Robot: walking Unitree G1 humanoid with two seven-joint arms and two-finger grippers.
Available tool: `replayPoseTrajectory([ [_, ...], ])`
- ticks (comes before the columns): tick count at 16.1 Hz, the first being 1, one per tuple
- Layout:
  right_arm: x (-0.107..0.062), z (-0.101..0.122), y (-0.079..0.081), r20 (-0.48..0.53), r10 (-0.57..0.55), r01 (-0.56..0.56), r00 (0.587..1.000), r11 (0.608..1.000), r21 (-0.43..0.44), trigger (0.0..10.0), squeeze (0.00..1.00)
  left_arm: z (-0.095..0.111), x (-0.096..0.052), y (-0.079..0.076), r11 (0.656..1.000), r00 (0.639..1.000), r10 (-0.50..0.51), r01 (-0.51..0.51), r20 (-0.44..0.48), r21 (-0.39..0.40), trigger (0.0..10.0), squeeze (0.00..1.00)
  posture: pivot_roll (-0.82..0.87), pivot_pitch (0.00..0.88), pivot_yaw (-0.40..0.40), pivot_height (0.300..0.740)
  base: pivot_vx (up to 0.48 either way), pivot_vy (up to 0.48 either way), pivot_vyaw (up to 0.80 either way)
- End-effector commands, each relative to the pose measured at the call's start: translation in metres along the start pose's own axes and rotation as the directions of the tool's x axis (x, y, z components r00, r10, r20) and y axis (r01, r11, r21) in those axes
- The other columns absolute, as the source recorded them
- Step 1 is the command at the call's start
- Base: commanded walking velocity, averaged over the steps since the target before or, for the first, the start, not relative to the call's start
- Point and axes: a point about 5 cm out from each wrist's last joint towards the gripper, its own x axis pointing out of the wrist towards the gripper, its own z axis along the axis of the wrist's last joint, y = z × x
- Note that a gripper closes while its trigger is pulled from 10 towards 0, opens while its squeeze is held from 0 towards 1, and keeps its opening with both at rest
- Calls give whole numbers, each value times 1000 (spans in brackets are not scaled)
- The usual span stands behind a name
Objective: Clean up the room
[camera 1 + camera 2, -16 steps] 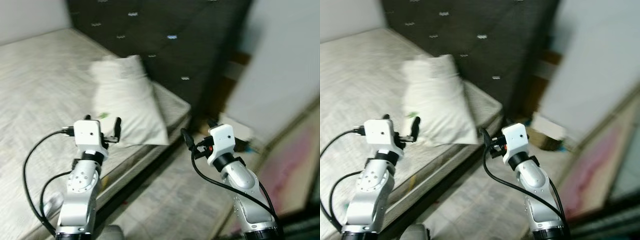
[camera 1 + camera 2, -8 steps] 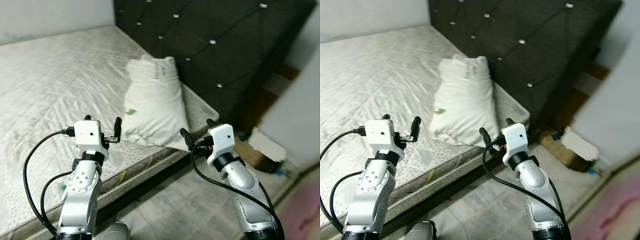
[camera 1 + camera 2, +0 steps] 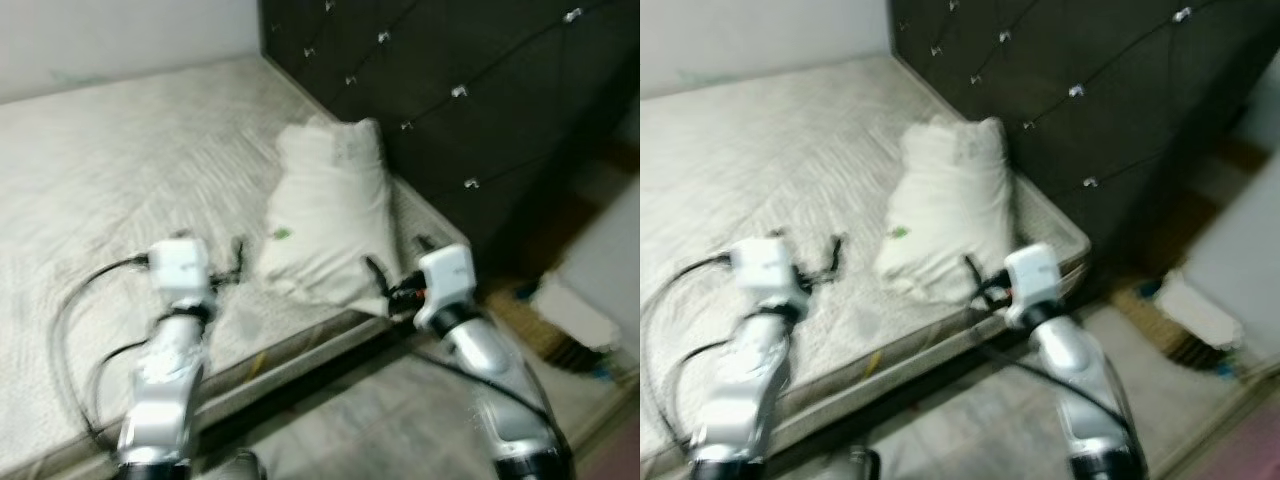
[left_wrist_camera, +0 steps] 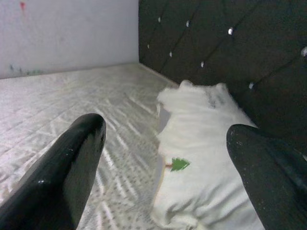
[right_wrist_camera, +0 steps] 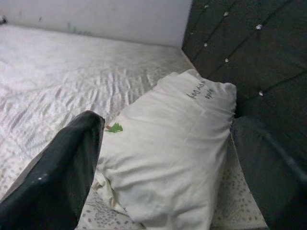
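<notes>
Pale quilted mattress (image 3: 110,160) fills your left and far view, bare, against a dark tufted headboard (image 3: 470,90). Your likely target, the white pillow (image 5: 168,143), lies at its right near corner by the headboard. Both arms are raised toward it, probably approaching: left hand (image 4: 165,158) spread, right hand (image 5: 163,153) spread, neither touching anything. No containers are clear enough to name.

A cream-white fabric pillow (image 5: 168,158) carries a small green leaf-shaped mark (image 5: 114,128) and dark handwriting near its top. It lies on a pale grey mattress (image 3: 100,180) with a wavy quilted pattern. Behind stands a dark brown tufted headboard (image 3: 470,90) studded with shiny buttons.
</notes>
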Motion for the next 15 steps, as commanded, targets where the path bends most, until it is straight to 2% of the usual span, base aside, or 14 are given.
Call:
replayPoseTrajectory([
  [1, 5, 4, 6, 19, 18, -19, 1000, 1000, 9, 10000, 0, -2, -2, 11, 999, 999, 38, -38, -14, 24, 10000, 0, 36, 0, -87, 740, 0, 0, 800],
  [10, 15, 8, 3, 39, 13, -13, 999, 1000, -4, 10000, 0, -1, 5, 17, 996, 996, 86, -86, 1, 35, 10000, 0, 38, 0, -76, 740, 0, 0, 800],
  [15, 17, 8, 3, 46, 12, -12, 999, 1000, -4, 10000, 0, -1, 6, 16, 997, 998, 70, -70, 1, 32, 10000, 0, 35, 0, -77, 740, 0, 0, 800],
])
